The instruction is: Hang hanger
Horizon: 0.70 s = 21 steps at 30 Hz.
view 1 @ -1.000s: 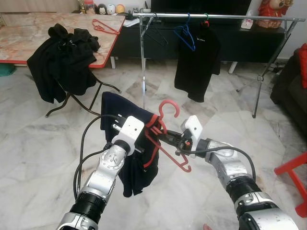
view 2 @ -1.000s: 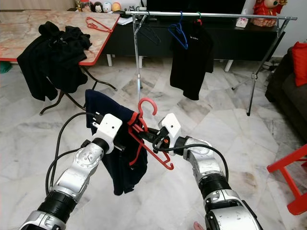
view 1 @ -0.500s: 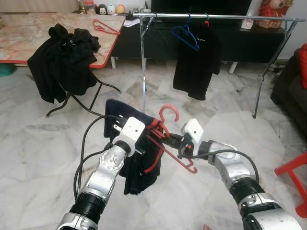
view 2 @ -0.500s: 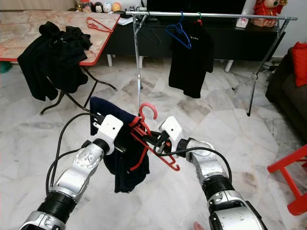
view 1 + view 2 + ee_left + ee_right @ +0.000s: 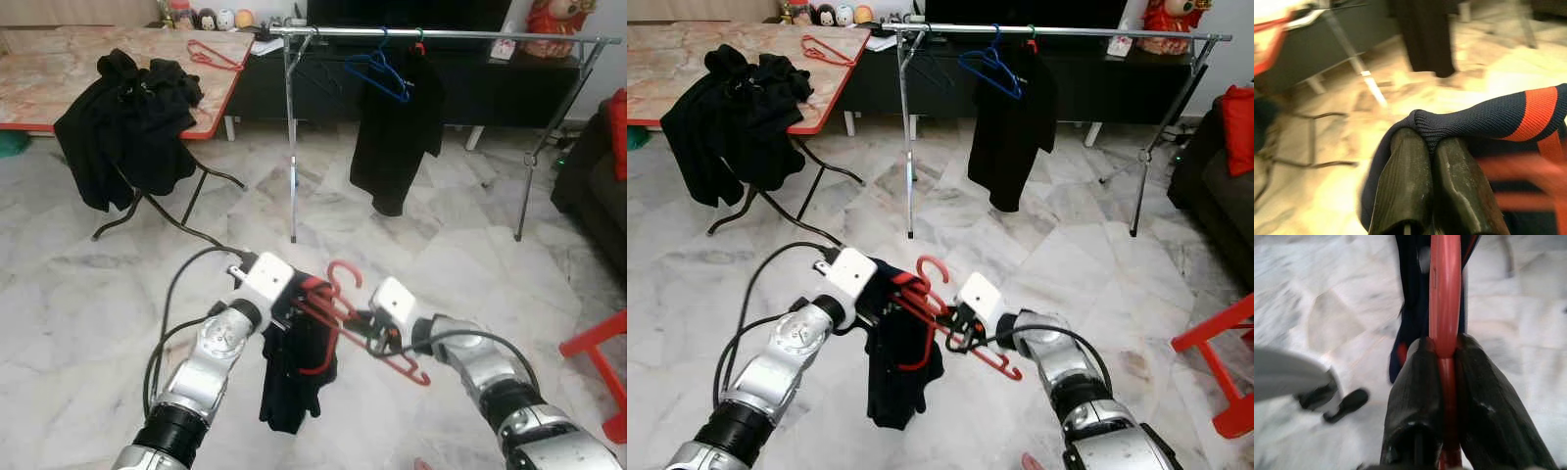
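Red hanger [image 5: 345, 315] sits low before the robot, above the marble floor [image 5: 88, 294]. The right gripper [image 5: 1442, 363] is clenched on its bar. The left gripper [image 5: 1429, 149] is clenched on the ribbed collar of a navy garment [image 5: 294, 377], which hangs down clear of the floor. Open floor lies between the grippers and the clothes rail [image 5: 446, 36] beyond. On the rail hang a blue hanger [image 5: 377, 73] and a black shirt [image 5: 392, 122]; any print on the shirt is too small to read. A table [image 5: 59, 83] stands at the left, with dark clothes [image 5: 127, 122] draped over its edge. The left wrist view shows an orange stripe on the collar.
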{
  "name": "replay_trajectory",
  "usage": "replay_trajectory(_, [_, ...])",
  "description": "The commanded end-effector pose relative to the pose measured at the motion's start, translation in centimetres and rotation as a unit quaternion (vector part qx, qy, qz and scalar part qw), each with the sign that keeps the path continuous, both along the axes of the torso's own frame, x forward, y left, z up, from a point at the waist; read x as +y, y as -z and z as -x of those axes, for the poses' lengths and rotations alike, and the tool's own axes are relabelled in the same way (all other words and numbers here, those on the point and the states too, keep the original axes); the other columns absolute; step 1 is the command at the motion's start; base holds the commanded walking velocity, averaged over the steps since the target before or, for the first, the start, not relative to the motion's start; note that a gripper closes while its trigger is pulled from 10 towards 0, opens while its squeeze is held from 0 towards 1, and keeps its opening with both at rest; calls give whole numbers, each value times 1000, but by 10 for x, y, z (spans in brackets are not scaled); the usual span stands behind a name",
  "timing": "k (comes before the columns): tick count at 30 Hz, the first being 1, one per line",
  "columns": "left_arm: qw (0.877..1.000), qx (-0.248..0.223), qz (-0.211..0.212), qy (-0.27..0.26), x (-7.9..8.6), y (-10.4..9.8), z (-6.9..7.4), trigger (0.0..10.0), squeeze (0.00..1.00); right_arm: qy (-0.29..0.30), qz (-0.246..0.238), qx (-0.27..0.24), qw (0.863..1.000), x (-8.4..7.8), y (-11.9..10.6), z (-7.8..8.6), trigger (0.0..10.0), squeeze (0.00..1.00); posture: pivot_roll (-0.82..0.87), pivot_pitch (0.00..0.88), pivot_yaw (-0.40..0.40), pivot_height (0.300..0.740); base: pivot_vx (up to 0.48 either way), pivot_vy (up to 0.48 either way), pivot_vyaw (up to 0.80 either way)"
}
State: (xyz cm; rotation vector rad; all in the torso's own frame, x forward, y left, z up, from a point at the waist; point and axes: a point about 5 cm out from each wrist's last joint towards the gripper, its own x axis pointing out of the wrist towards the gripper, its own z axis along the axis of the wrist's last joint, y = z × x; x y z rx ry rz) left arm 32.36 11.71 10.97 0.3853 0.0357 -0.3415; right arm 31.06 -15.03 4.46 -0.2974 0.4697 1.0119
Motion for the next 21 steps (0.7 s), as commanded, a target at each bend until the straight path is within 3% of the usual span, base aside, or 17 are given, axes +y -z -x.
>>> replay_trajectory(1, [999, -30, 3, -22, 5, -14, -6, 0, 0, -18, 6, 9, 1000, -3, 3, 4, 0, 0, 7, 0, -64, 716, 0, 0, 0])
replay_trajectory(5, [999, -28, -3, -44, 11, -12, -8, 0, 0, -35, 2, 19, 999, -5, 5, 10, 0, 0, 3, 0, -61, 716, 0, 0, 0])
replay_trajectory(8, [997, -19, -41, -55, 18, -4, -7, 0, 0, -42, 2, 21, 999, -9, 5, 12, 0, 0, -3, 0, -58, 716, 0, 0, 0])
replay_trajectory(10, [997, -7, -41, -69, 23, 1, -7, 0, 0, -46, 1, 20, 999, -10, 4, 13, 0, 0, -3, 0, -58, 716, 0, 0, 0])
replay_trajectory(15, [990, 25, -70, -121, 42, 17, -5, 0, 0, -54, -1, 16, 998, -13, 1, 14, 0, 0, -10, 0, -52, 716, 0, 0, 0])
replay_trajectory(17, [982, 44, -91, -159, 60, 30, 0, 0, 0, -51, -1, 14, 999, -17, 0, 16, 0, 0, -13, 0, -50, 716, 0, 0, 0])
replay_trajectory(21, [977, 53, -109, -178, 71, 40, 6, 0, 0, -40, -6, 14, 999, -21, 0, 17, 0, 0, -16, 0, -46, 716, 0, 0, 0])
